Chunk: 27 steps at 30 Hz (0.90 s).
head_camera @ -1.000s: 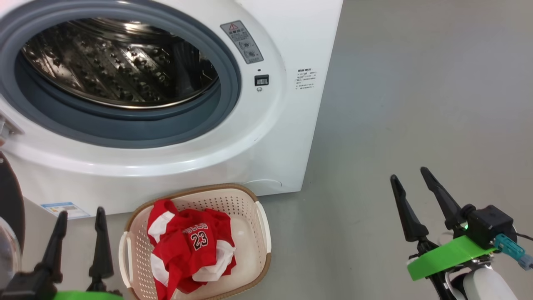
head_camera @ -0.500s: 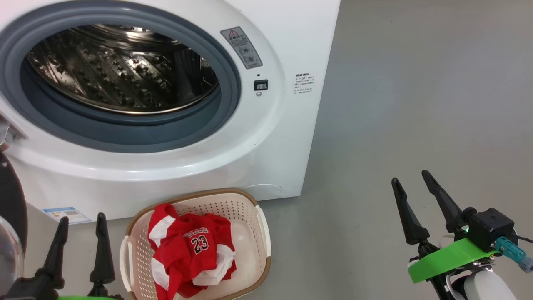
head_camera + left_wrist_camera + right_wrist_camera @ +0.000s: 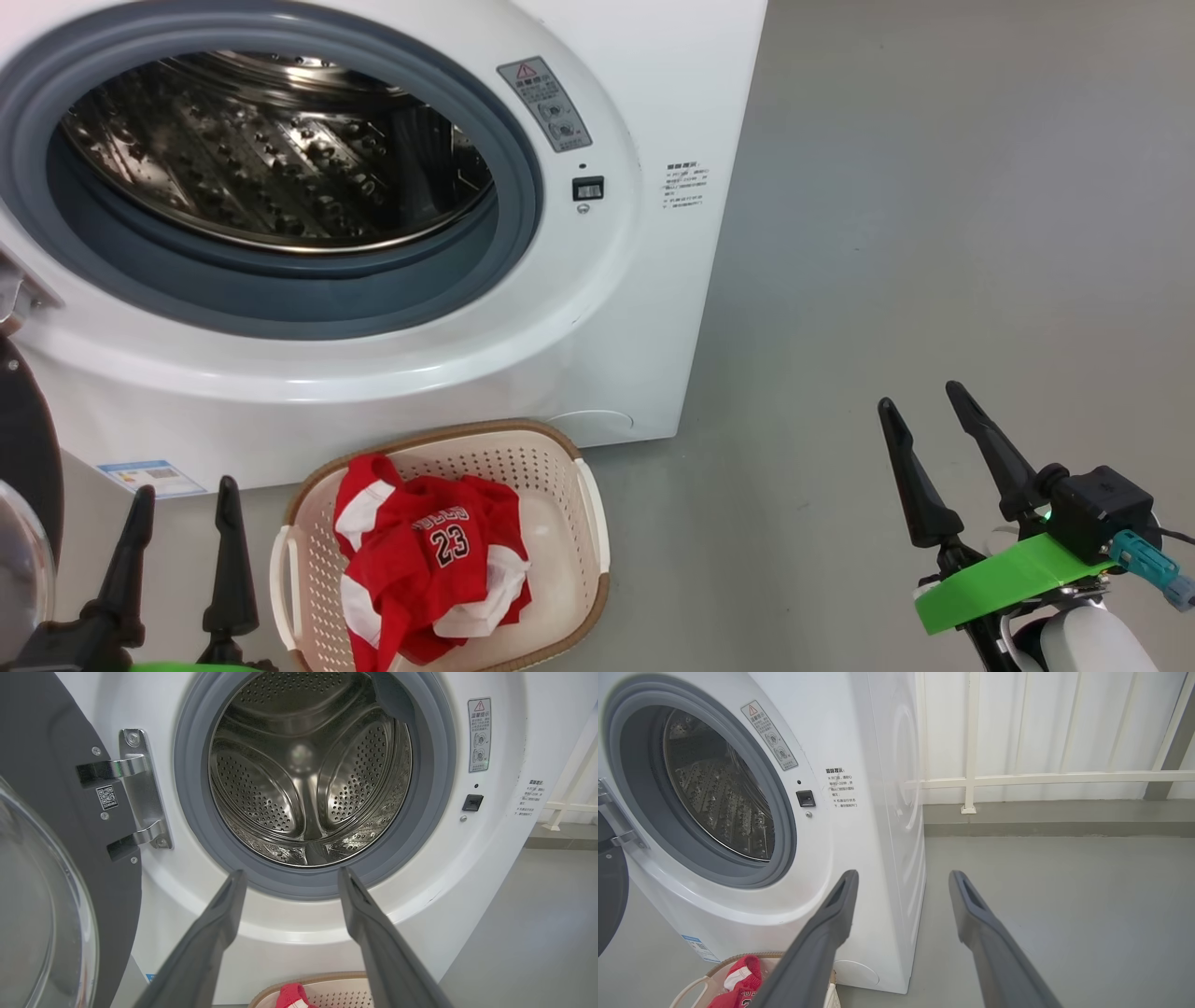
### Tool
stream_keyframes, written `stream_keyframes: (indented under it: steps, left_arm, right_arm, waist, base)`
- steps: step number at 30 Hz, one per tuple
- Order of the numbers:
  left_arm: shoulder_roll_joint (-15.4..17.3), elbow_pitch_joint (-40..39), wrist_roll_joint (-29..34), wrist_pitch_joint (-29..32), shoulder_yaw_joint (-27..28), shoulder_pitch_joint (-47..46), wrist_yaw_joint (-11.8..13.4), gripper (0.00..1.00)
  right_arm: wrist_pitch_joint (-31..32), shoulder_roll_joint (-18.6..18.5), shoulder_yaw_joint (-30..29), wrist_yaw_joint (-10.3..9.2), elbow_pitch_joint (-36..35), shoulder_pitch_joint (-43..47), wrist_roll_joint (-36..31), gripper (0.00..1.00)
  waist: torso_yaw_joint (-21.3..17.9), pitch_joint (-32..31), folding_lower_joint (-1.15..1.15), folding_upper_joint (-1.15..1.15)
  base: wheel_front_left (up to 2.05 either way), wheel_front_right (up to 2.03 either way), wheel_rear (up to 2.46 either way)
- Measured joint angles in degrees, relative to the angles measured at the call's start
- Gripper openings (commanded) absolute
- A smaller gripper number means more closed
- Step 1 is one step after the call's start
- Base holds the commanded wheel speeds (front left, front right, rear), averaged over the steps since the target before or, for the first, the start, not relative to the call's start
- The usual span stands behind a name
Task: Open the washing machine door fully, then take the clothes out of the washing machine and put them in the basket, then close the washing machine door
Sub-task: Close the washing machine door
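The clothes [image 3: 429,560] lie crumpled in the basket [image 3: 467,431], a red jersey with its number 23 facing up and reading upright from the near side. White patches show at its edges; whether they are trim or a separate garment is hard to make out.

The basket stands on the floor [image 3: 934,187] just near of the washing machine [image 3: 597,308], its far end close to the machine's foot and a handle on its left and right sides. Its near end is partly cut off by the picture's edge, but its long axis runs left to right.

The machine's round mouth faces the near side, with the rubber ring [image 3: 280,289] around the perforated steel drum [image 3: 271,149]. The washing machine door [image 3: 56,826] is swung out to the left on its hinge [image 3: 135,793], inner face and glass bowl turned toward the right; most of it is cut off.

The left gripper [image 3: 185,485] hangs just left of the basket, fingers spread apart, holding nothing and pointing far toward the machine. The right gripper [image 3: 918,394] is well to the right over bare floor, likewise spread and empty.
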Motion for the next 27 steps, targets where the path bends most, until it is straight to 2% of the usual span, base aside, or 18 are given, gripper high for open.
stream_keyframes:
  steps: [13,27]
  left_arm:
    - [0.0,0.1,0.0,0.0,-0.2,0.0,0.0,1.00]
    - [0.0,0.2,-0.2,0.0,-0.3,0.0,0.0,1.00]
  right_arm:
    - [0.0,0.0,0.0,0.00,0.0,0.0,0.0,1.00]
    - [0.0,0.0,0.0,0.00,0.0,0.0,0.0,1.00]
  waist:
    - [0.1,0.0,0.00,0.00]
    - [0.0,-0.3,0.00,0.00]
  base:
    - [-0.11,0.11,0.00]
    - [-1.20,1.20,0.00]
